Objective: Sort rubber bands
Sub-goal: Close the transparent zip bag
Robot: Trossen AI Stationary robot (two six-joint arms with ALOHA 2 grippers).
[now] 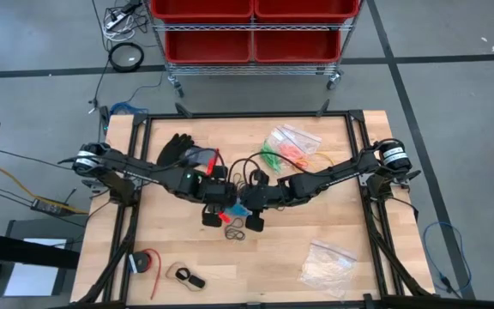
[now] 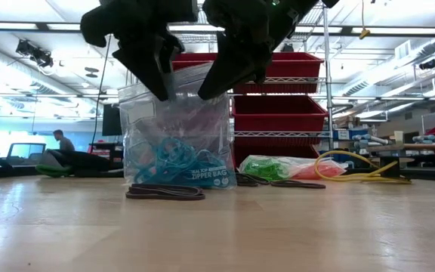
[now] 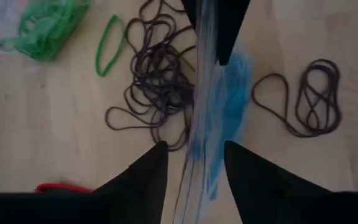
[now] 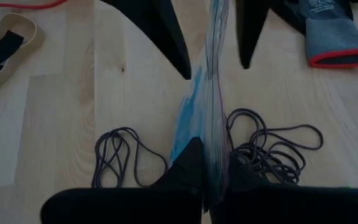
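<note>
The right gripper [image 4: 209, 167] is pinching the top edge of a clear zipper bag [image 2: 176, 140] holding blue rubber bands [image 2: 168, 162], keeping it standing upright on the wooden table [image 1: 333, 223]. The left gripper [image 3: 194, 163] is straddling the same bag edge with its fingers spread apart, gripping nothing. Loose black rubber bands [image 3: 157, 81] are lying on either side of the bag's foot, and bagged green rubber bands [image 1: 273, 157] are sitting beyond the bag.

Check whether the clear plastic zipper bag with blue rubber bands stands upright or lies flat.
Upright: the clear zipper bag hangs from the shut right gripper, bottom on the wooden table, blue rubber bands at its bottom.
</note>
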